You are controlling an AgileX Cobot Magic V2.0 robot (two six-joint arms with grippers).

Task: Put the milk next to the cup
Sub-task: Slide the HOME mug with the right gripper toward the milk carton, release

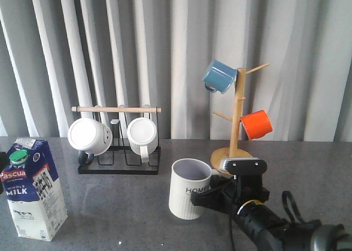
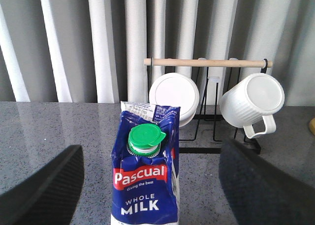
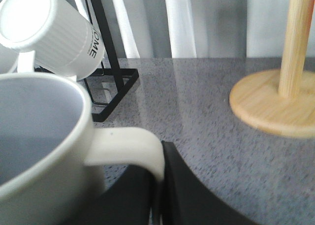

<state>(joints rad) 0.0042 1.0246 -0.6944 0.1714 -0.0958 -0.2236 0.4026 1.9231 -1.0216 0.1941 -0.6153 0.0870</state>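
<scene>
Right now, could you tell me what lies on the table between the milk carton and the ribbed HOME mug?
Nothing: in the front view only bare grey tabletop separates the blue-and-white milk carton from the off-white ribbed mug; the black rack sits farther back.

Staged kitchen-counter test setup: grey speckled table (image 1: 137, 207), curtain backdrop (image 1: 181, 53), mug rack (image 1: 118, 152), wooden mug tree (image 1: 237, 113).

Soft, even daylight filled all three views, and the grey table (image 1: 126, 207) carried pale streaks of glare below the black rack (image 1: 118, 166). In the right wrist view the cup (image 3: 44, 151) was blurred, and in the left wrist view the left gripper's fingers (image 2: 42, 190) were dark and out of focus.
</scene>
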